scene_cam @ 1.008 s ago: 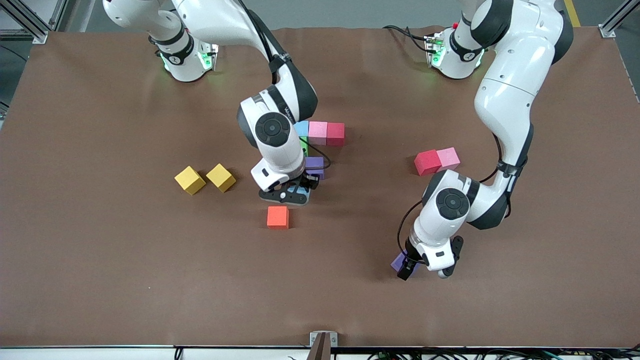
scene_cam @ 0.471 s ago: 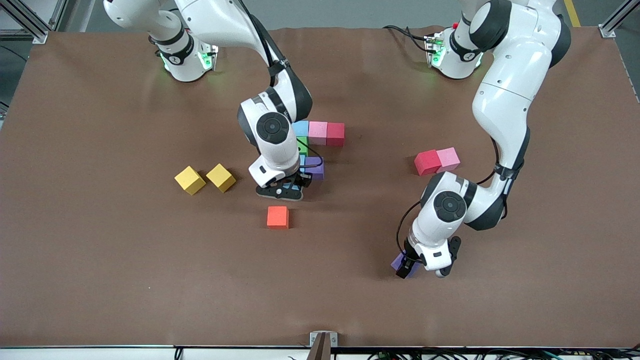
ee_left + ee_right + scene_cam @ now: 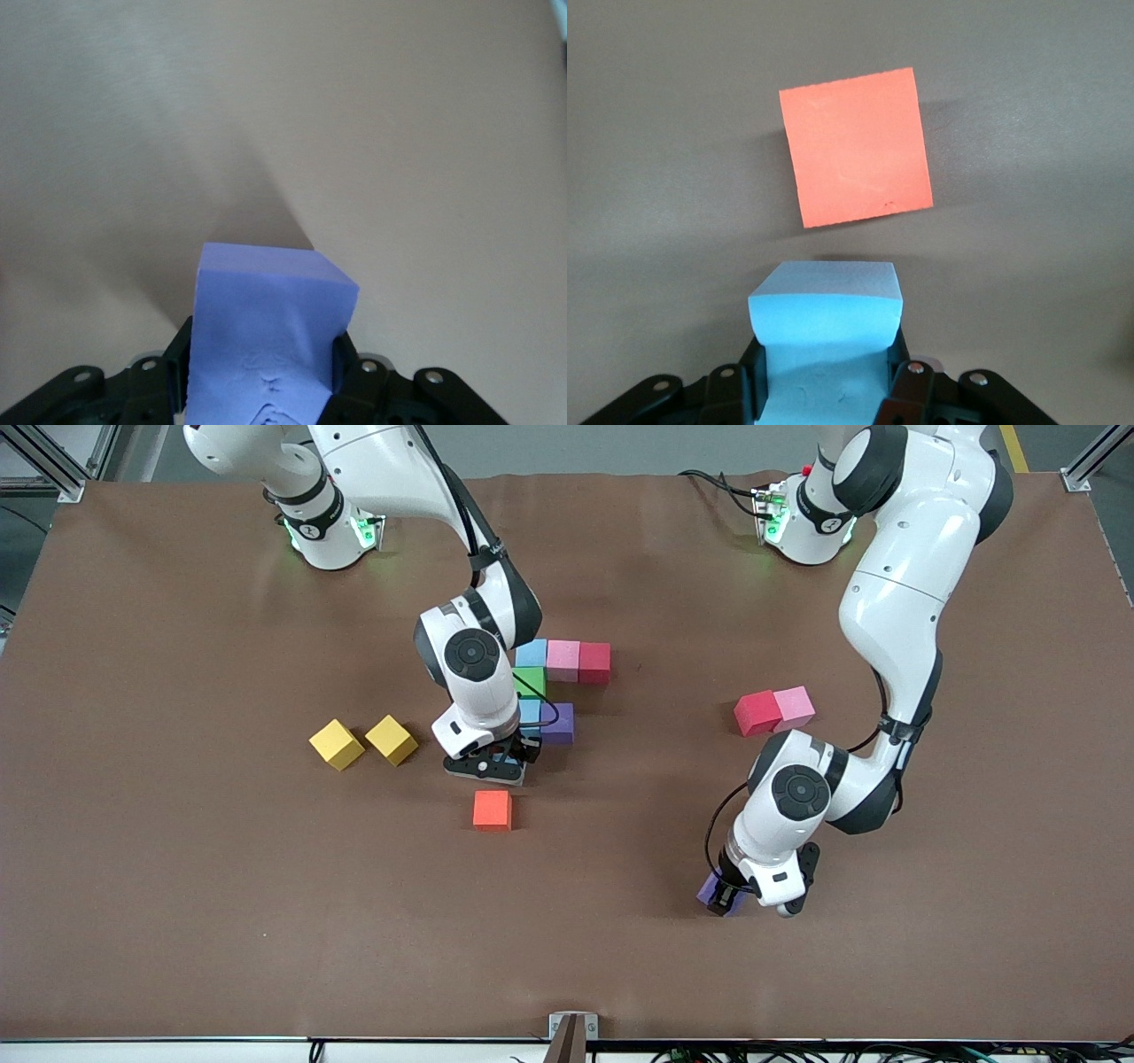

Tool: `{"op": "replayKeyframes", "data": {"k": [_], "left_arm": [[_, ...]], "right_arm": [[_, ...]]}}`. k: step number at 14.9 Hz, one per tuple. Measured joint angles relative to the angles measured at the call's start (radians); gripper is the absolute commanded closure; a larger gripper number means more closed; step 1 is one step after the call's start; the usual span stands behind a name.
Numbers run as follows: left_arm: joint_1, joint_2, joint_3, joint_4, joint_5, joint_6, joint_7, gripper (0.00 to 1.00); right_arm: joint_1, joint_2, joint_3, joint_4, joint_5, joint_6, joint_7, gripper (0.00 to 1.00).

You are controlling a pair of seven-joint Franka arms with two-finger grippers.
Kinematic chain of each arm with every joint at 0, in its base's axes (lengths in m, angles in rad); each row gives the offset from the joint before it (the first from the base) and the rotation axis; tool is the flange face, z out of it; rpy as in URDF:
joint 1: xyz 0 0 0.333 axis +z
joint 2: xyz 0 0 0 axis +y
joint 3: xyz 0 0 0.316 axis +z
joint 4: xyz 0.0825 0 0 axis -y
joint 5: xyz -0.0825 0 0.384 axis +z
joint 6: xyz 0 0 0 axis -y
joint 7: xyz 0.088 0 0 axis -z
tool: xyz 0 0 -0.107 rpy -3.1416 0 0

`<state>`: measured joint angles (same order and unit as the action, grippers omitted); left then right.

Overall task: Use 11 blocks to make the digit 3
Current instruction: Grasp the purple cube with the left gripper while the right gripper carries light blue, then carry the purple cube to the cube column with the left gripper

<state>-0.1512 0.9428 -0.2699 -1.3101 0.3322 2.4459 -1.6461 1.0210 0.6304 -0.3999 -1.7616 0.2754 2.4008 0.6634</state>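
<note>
Six of the blocks touch in a partial figure: light blue [image 3: 532, 653], pink [image 3: 563, 660] and red [image 3: 594, 662] in a row, then green [image 3: 530, 682], light blue [image 3: 530, 711] and purple [image 3: 558, 724]. My right gripper [image 3: 493, 767] [image 3: 824, 376] hangs low just nearer the camera than these, shut on a light blue block [image 3: 826, 323]. An orange block [image 3: 492, 810] [image 3: 855, 146] lies a little nearer still. My left gripper [image 3: 725, 896] [image 3: 263, 376] is down at the table, shut on a purple block [image 3: 708, 888] [image 3: 266, 328] that dents under the fingers.
A loose red block [image 3: 757, 713] and pink block [image 3: 795, 706] touch each other toward the left arm's end. Two yellow cubes [image 3: 337, 744] [image 3: 391, 739] sit toward the right arm's end. The brown table [image 3: 177, 886] ends at a front edge with a bracket [image 3: 572, 1032].
My left gripper has closed on the purple block. My right gripper has shifted slightly toward the right arm's end, carrying the light blue block.
</note>
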Motion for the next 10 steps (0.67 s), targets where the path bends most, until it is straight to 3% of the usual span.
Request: {"op": "replayKeyframes", "data": {"k": [5, 10], "left_arm": [[-0.019, -0.054, -0.049, -0.024, 0.000, -0.216, -0.269, 0.71], [-0.063, -0.135, -0.113, -0.173, 0.000, -0.235, -0.585, 0.71]], "right_arm": [[0.010, 0.000, 0.006, -0.001, 0.000, 0.007, 0.000, 0.97], [0.011, 0.000, 0.018, -0.004, 0.000, 0.010, -0.011, 0.97]]}}
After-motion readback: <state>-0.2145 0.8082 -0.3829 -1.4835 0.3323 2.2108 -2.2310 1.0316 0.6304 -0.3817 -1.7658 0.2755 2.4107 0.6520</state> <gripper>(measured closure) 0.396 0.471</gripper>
